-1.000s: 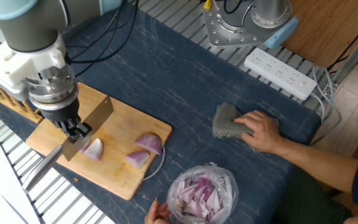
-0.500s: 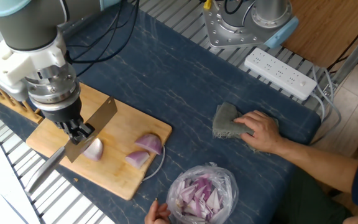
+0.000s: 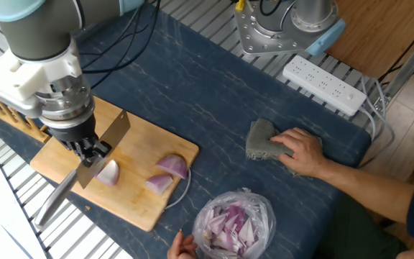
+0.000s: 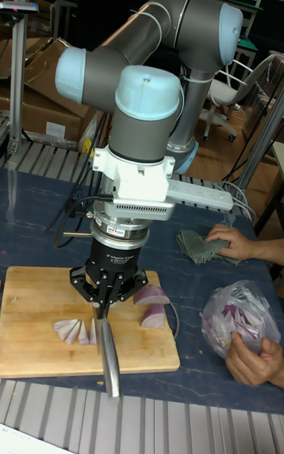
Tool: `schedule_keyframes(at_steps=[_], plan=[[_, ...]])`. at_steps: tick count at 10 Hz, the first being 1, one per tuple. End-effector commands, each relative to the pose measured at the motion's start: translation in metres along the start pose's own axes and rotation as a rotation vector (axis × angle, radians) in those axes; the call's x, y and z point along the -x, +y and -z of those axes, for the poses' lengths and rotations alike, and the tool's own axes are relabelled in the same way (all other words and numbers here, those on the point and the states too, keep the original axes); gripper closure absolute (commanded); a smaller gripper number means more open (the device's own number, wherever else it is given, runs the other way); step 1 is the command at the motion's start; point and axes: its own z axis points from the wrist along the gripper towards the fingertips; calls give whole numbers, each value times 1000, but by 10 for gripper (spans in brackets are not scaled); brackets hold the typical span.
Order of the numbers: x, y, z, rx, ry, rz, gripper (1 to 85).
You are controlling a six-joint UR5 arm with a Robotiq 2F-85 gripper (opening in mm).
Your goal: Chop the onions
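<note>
My gripper (image 3: 90,150) hangs over the left part of the wooden cutting board (image 3: 131,205), shut on a knife (image 3: 112,135) whose broad blade slants up to the right and whose metal handle (image 3: 54,200) sticks out past the board's front-left edge. A fanned sliced onion piece (image 3: 108,173) lies right beside the blade. Two purple-skinned onion wedges (image 3: 172,165) (image 3: 159,184) rest near the board's right end. In the tall fixed view the gripper (image 4: 106,296) stands above the fanned slices (image 4: 73,332), with the wedges (image 4: 153,306) to its right and the handle (image 4: 110,358) pointing at the camera.
A clear plastic bag of chopped onion bits (image 3: 234,223) sits right of the board, held by a person's fingers (image 3: 181,247). The person's other hand (image 3: 304,151) rests on a grey cloth (image 3: 262,142). A white power strip (image 3: 324,85) and the arm's base (image 3: 273,30) lie behind.
The gripper and knife have barely moved over the sliced piece. The onion wedges, bag and hands have stayed put.
</note>
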Motion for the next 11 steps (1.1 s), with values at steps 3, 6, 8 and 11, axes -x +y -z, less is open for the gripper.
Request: schedule_keyframes(at_steps=[3,6,8,11], plan=[[-1,5,-3,14,-7,-2,840],[-2,9,-3,16,-6,-7,840],[-2,10,-5,15,-6,-5,840],[-1,10,-9,10,-8,-1,840]])
